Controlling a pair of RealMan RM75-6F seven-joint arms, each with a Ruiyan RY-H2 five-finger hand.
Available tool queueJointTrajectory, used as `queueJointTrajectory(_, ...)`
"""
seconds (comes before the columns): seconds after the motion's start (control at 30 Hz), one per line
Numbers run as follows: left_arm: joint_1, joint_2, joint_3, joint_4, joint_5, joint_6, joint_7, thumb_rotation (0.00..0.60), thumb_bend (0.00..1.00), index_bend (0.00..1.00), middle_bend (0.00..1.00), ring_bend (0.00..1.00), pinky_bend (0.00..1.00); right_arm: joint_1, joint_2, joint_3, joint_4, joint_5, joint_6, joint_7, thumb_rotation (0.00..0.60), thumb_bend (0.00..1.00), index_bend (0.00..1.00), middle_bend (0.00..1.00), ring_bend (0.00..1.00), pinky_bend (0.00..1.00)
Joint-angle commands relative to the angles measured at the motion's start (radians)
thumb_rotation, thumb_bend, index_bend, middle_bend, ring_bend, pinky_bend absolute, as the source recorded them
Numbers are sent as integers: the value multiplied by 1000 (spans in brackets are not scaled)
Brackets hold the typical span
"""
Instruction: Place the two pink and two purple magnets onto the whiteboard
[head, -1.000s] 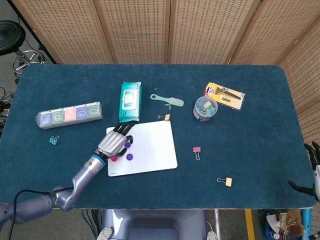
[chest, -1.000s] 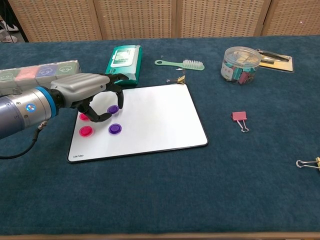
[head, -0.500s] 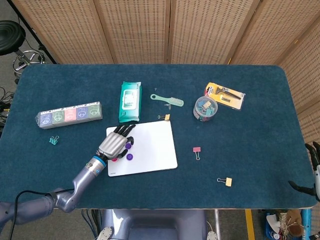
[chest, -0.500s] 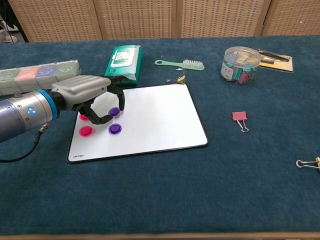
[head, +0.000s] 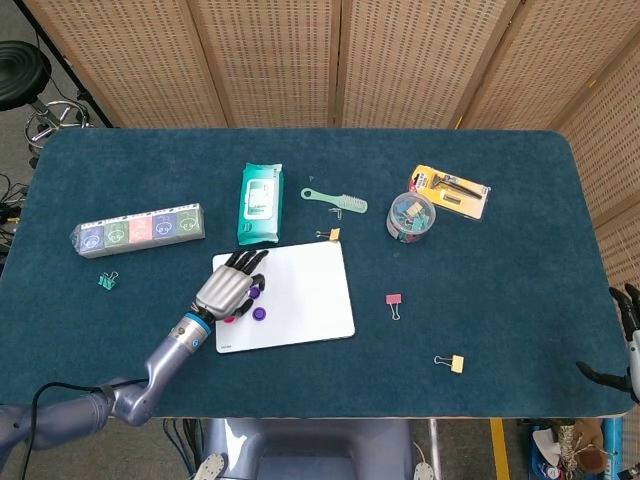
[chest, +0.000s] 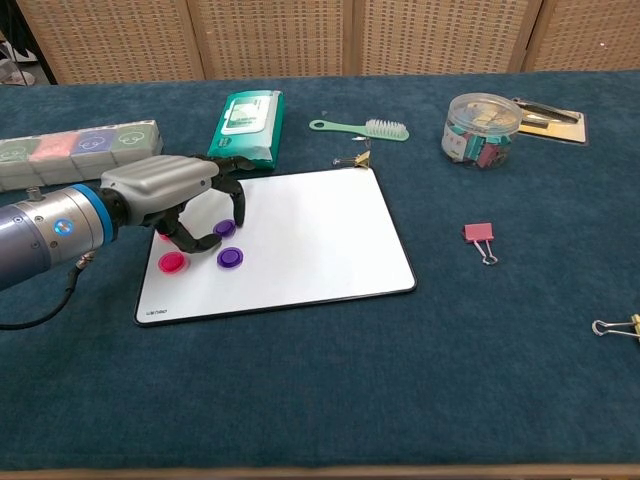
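Holding mixed binder clips, clear tub (chest: 483, 129) sits w/ lid on.

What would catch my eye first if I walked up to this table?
Probably the silvery left hand hovering over the left end of the whiteboard, above the pink magnets and purple magnets on it. Next, the green wipes pack just behind the board.

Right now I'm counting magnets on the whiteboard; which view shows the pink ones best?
The chest view: one pink magnet lies clear, the other peeks from behind the left hand. The head view shows only a pink speck.
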Motion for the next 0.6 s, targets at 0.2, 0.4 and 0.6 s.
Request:
queueJointTrajectory(0.2,2,1,4,3,-2,7,7,600,420,506,0,0,0,-1,2,1,0,0,1,4,600,0,0,0,0,0)
queueJointTrajectory(0.4,4,10,7,-5,-8,8,23,600,418,447,0,0,0,0,2,0,0,0,0,5,600,0,0,0,0,0)
queueJointTrajectory(0.6,0,22,6,-20,-13,-2,17,600,416,405,0,0,0,-1,3,0,-2,-1,0,7,600,0,0,0,0,0)
